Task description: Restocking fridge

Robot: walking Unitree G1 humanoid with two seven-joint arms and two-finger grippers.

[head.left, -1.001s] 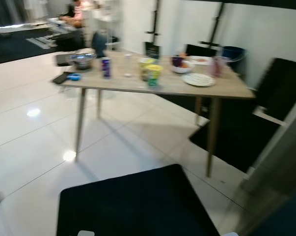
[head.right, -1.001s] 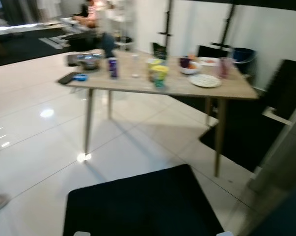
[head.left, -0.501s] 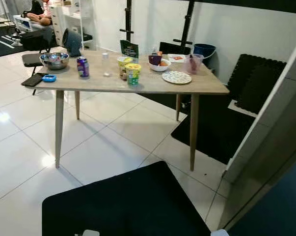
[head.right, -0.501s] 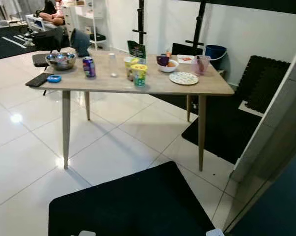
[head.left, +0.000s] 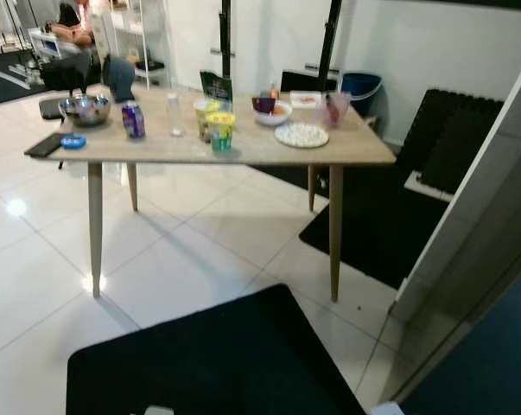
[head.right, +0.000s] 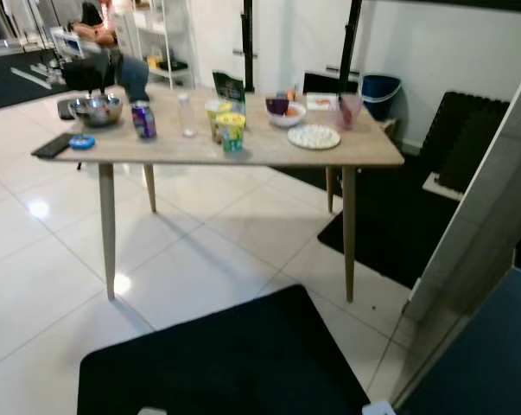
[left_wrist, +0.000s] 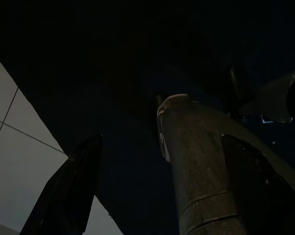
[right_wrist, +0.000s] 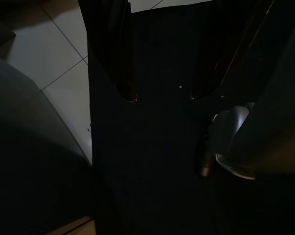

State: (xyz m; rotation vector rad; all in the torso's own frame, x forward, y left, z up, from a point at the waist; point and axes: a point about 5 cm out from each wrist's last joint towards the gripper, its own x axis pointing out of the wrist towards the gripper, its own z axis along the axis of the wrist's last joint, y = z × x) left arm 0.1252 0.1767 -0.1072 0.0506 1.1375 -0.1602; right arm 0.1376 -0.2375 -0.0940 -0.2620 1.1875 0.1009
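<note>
A wooden table point(head.left: 243, 151) stands ahead on the white tiled floor. On it are a purple drink can point(head.left: 133, 119), a clear bottle point(head.left: 173, 114), two yellow-green cups point(head.left: 219, 130), a bowl of fruit point(head.left: 271, 111), a patterned plate point(head.left: 301, 134), a pink cup point(head.left: 333, 109) and a metal bowl point(head.left: 85, 109). My left gripper point(left_wrist: 163, 139) hangs low, open and empty, over a dark mat. My right gripper point(right_wrist: 162, 98) also hangs open and empty above the mat.
A black mat point(head.left: 217, 363) lies on the floor just before me. A tall white panel point(head.left: 485, 225) rises at the right, with black mats point(head.left: 450, 138) behind it. A phone point(head.left: 44, 145) lies at the table's left end. A person point(head.left: 74, 30) sits far back left.
The whole picture has swung and steadied as the camera moved; the table now sits slightly further left. Nothing on the table has moved, and both arms still hang.
</note>
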